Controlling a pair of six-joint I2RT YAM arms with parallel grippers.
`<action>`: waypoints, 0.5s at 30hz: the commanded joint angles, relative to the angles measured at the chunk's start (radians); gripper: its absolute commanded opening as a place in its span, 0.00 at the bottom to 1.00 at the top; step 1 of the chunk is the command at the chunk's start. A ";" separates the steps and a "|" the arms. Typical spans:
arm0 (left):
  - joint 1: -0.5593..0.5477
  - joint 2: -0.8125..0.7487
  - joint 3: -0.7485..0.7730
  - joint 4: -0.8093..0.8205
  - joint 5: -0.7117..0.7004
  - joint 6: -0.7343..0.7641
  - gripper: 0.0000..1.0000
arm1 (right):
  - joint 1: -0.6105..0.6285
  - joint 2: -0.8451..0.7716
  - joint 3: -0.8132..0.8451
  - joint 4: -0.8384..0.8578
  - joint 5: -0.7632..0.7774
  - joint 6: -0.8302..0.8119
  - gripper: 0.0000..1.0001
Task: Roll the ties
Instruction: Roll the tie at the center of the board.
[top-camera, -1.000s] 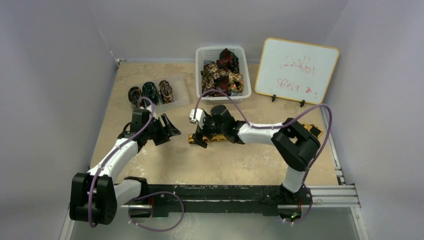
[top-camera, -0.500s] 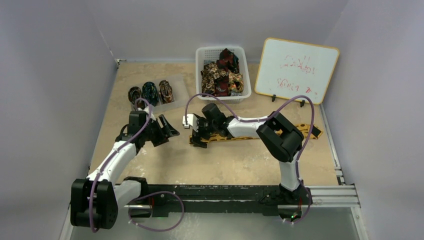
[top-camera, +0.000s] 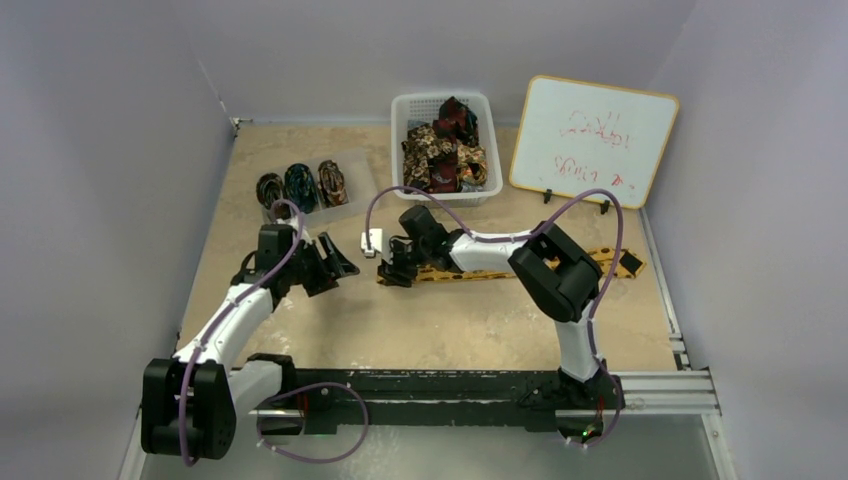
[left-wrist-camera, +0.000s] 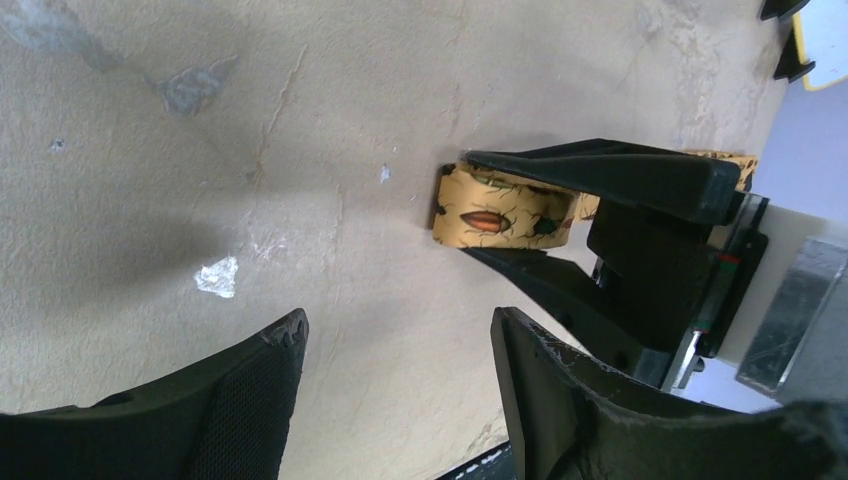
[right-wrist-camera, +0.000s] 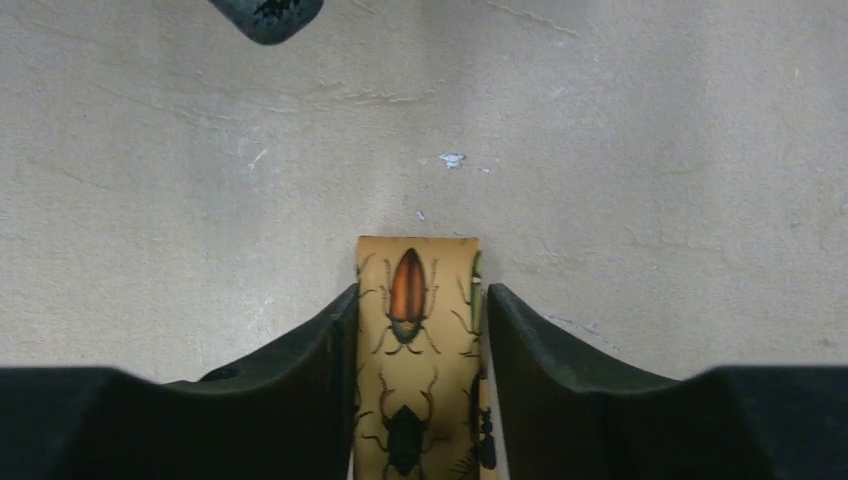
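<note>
end of golden tie (right-wrist-camera: 417, 335) sits pinched between jaws of right gripper (right-wrist-camera: 419, 300).

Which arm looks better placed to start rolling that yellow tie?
Right. The right gripper pinches the yellow tie at its end, a finger on each side; the left gripper hangs open nearby, touching nothing.

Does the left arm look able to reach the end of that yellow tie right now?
Probably yes: only bare table lies between the left fingers and the yellow tie's end. The right fingers hold that end, though, crowding any grab.
</note>
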 joint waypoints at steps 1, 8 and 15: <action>0.007 -0.020 -0.019 0.028 0.015 0.003 0.65 | 0.010 0.016 -0.004 -0.067 0.003 -0.021 0.47; 0.007 -0.016 -0.029 0.033 0.017 0.001 0.65 | 0.032 -0.001 -0.019 -0.051 -0.055 -0.037 0.36; 0.007 -0.020 -0.036 0.041 0.017 -0.002 0.65 | 0.056 0.033 0.007 -0.087 -0.071 -0.052 0.33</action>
